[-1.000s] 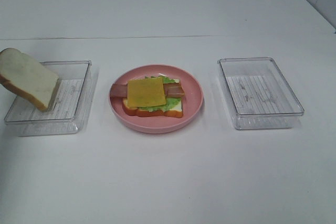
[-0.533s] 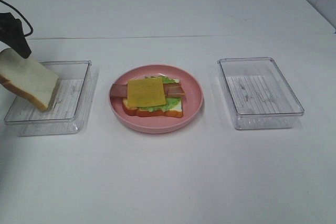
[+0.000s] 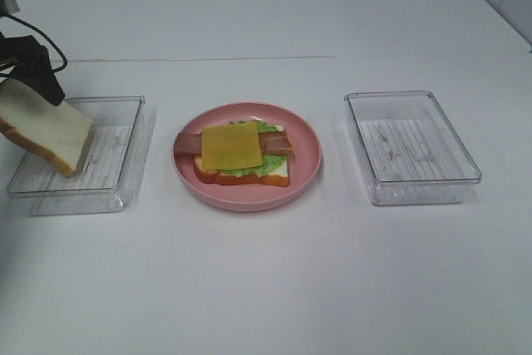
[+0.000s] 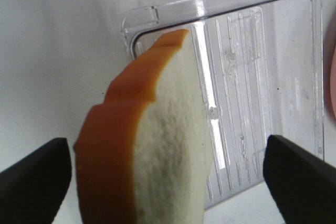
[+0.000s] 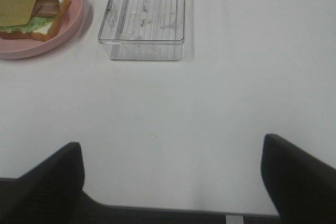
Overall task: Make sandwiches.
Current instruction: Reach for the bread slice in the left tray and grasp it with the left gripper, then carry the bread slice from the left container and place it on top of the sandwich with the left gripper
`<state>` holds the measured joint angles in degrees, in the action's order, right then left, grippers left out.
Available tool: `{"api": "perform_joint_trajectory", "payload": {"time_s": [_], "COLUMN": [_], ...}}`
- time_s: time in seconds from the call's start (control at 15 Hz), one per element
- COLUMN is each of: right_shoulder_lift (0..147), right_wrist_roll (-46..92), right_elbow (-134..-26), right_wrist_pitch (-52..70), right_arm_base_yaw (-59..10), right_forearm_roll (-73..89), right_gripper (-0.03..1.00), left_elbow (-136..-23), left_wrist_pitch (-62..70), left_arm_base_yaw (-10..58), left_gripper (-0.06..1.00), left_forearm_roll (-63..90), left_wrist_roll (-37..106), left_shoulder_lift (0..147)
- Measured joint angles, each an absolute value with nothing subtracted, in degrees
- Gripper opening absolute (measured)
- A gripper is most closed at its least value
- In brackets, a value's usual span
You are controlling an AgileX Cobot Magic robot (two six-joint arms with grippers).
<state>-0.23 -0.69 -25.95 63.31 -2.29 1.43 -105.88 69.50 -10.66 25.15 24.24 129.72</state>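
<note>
While the top slice is leaning at the far left, the step in hand is reading as the pick of that slice.

Left gripper [image 4: 168,182]: its fingers are standing wide apart on either side of the slice, not touching it; in the high view its dark body is showing, with one finger reaching down in front of the bread's upper edge.
Slice [image 3: 46,126]: it is resting tilted against the outer wall of the left tray [image 3: 116,197], crust edge up, one corner down inside the tray.
Grip advice: the fingers are wanting to come down astride the broad white faces and close on them, well below the crust [image 4: 113,129], so the bread is not pivoting out; closing gently is likely mattering, since the slice is looking soft.
Lift advice: raising it clear of the tray wall before moving across is probably avoiding a snag.
Plate [image 3: 307,168]: it is sitting in the middle, between the two trays, apart from both.
Stack [image 3: 243,155]: bottom bread, lettuce, bacon [image 3: 274,143] and cheese [image 3: 233,144] are lying on the plate, cheese uppermost and turned slightly askew; no top slice yet.
Placement advice: the slice is needing to be turned flat and squared to the bottom bread, not to the cheese.
Right tray [image 3: 411,147]: it is holding nothing.
Right gripper [image 5: 170,182]: fingers are standing apart, holding nothing, over bare table near the front edge, well away from the plate.
</note>
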Motion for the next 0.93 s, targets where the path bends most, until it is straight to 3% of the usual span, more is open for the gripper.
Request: {"api": "perform_joint_trajectory", "payload": {"time_s": [0.07,0.2,0.27,0.93], "right_shoulder_lift": [-0.23,-0.23,-0.23,-0.23], "right_wrist_roll": [-0.69,-0.69,-0.69,-0.63], "right_elbow": [-25.95,-25.95,-25.95,-25.95], "right_wrist_pitch": [63.31,63.31,63.31,63.31], "right_arm_base_yaw": [-2.29,-2.29,-2.29,-2.29], "right_forearm_roll": [1.43,1.43,1.43,1.43], "right_gripper": [0.88,0.88,0.88,0.88], "left_elbow": [-105.88,-105.88,-105.88,-105.88], "left_wrist_pitch": [69.50,69.50,69.61,69.79], "left_arm_base_yaw": [-10.66,-10.66,-10.66,-10.66], "left_gripper": [0.63,0.26,0.18,0.18], "left_forearm_roll": [25.21,25.32,25.78,27.85], "left_wrist_roll": [24.24,24.06,23.66,20.34], "left_shoulder_lift": [129.77,129.77,129.77,129.03]}}
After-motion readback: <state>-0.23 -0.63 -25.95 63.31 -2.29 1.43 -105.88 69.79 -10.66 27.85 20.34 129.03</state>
